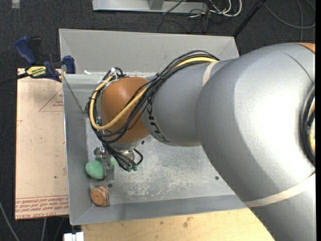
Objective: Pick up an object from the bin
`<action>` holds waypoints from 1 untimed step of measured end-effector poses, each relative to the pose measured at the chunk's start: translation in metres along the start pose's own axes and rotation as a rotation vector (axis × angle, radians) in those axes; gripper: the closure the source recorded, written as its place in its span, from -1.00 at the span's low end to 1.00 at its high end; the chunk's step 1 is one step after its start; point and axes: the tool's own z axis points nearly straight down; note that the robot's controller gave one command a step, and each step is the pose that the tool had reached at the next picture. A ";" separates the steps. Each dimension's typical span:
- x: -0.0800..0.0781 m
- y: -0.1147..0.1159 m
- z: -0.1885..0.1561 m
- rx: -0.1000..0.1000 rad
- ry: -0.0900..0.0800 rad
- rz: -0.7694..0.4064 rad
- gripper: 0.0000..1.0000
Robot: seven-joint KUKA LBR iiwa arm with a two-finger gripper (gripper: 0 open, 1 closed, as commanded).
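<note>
Hanging beside green lump (94,170), end effector (107,166) grip unclear, scuffed grey bin (175,177), dark carpet (45,11)

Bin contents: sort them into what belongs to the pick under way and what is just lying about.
In the job: pincer, low at the left of the bin; green lump right beside it, likely the target.
Lying about: brown round thing in the lower-left corner, apart from the pincer.

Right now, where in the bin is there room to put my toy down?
The bin's floor is bare along the near wall, from the brown round thing rightwards to the arm. The left corner is crowded: the gripper hangs beside a green lump, the brown thing close by.
</note>
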 end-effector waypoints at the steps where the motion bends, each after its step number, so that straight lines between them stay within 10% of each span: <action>1: 0.000 0.000 0.000 0.000 0.000 0.000 1.00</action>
